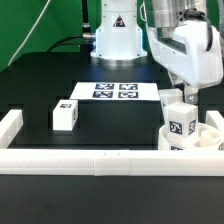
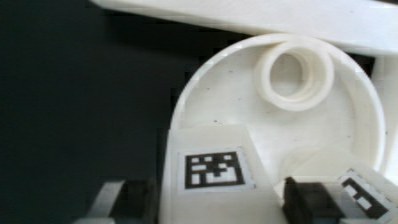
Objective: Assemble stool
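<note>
Counting what is on the table, you have one round seat (image 1: 210, 141) at the exterior view's right, just inside the border rail (image 1: 90, 160), and three legs you can be sure of: a loose leg (image 1: 65, 115) well apart to that view's left, near the marker board (image 1: 115, 91), and two upright legs (image 2: 214, 165) standing on the seat. Your gripper (image 1: 181, 102) straddles one upright leg, one finger (image 2: 118, 200) on each side (whether they pinch it, I cannot tell). One socket hole (image 2: 299, 72) lies bare on the seat.

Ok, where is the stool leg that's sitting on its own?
The lone leg lies on its side on the exterior view's left, just left of the marker board and inside the border rail.
</note>
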You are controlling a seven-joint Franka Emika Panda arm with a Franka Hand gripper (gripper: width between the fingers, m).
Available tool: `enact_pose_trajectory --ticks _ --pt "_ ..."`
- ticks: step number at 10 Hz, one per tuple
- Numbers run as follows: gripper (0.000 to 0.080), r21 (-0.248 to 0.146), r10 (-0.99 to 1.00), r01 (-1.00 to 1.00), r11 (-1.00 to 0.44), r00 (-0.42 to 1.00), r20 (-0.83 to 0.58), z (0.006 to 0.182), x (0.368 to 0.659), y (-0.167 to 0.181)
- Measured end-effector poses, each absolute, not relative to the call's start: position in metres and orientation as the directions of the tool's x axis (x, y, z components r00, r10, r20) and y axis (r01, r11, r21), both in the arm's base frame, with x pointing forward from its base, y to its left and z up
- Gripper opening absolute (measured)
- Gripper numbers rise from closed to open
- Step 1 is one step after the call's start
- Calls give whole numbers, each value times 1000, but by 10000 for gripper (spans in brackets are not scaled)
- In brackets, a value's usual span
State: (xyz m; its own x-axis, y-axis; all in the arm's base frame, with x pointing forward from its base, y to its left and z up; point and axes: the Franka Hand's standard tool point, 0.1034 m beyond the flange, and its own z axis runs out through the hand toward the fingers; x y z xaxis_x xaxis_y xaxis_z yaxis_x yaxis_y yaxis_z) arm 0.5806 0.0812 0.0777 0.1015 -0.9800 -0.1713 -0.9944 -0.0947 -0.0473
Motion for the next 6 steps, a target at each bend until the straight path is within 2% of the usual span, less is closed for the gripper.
enact_pose_trajectory --ticks 1,3,4,5,6 --pt "340 -14 -983 -1000 -18 20 -180 78 579 83" --pt "365 -6 -981 -999 41 -39 -191 78 580 86" --pt "365 -9 -981 -1000 21 -19 -191 78 580 86" --pt "551 -10 -982 -1000 18 -16 -191 79 580 86" --pt "620 -24 -980 -999 -44 48 -194 86 581 86"
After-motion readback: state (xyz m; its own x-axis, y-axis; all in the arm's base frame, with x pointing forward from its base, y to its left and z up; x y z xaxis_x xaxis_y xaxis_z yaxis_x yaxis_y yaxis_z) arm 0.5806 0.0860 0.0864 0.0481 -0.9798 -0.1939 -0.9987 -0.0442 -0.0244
